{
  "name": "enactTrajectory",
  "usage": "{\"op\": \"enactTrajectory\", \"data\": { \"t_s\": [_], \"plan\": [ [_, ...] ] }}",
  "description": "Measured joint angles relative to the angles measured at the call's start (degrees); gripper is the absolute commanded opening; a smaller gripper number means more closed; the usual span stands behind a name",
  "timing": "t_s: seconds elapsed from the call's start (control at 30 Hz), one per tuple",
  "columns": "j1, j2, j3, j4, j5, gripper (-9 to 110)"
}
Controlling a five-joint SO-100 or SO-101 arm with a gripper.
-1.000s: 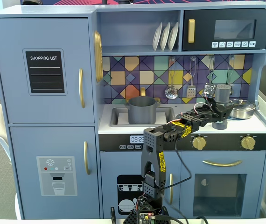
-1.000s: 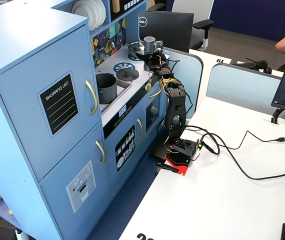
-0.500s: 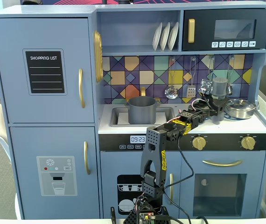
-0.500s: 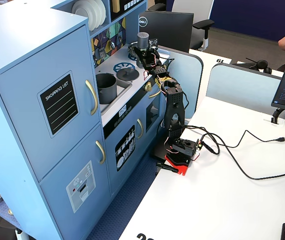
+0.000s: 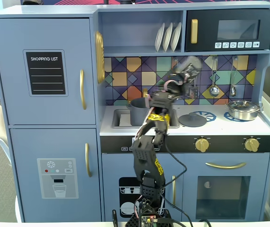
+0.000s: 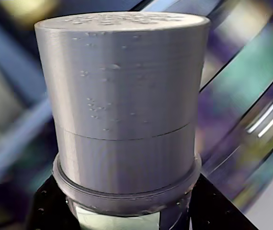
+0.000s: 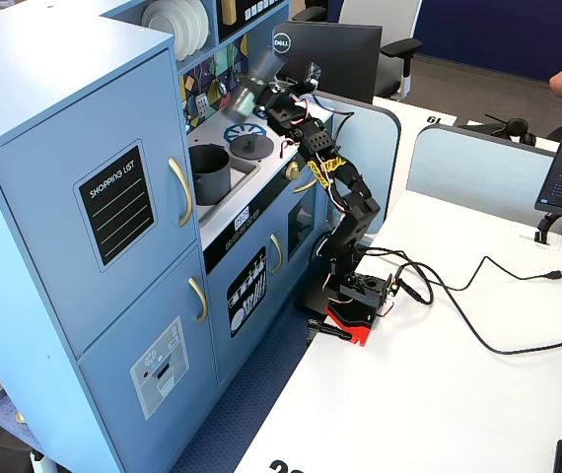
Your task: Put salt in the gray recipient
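Salt (image 6: 122, 110) sits clamped in my hand (image 5: 184, 75), lifted above the bench (image 5: 215, 126) and blurred in a fixed view, cap tilted toward two o'clock. Gray recipient (image 5: 139, 111) waits in the sink at my eight o'clock, probably my pouring target.

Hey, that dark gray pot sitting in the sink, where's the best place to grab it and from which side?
Likely the gray pot's rim wall, from above, one finger inside: it stands upright and open-topped, its lower part sunk in the sink. The tool holds the salt now.
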Motion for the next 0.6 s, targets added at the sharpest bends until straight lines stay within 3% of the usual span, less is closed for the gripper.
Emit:
{"op": "enactTrajectory", "data": {
  "t_s": [0.4, 0.6],
  "plan": [
    [-22.15, 1.58, 0.0, 10.63, 63.46, 0],
    [-27.69, 0.79, -0.97, 6.68, 76.46, 0]
  ]
}}
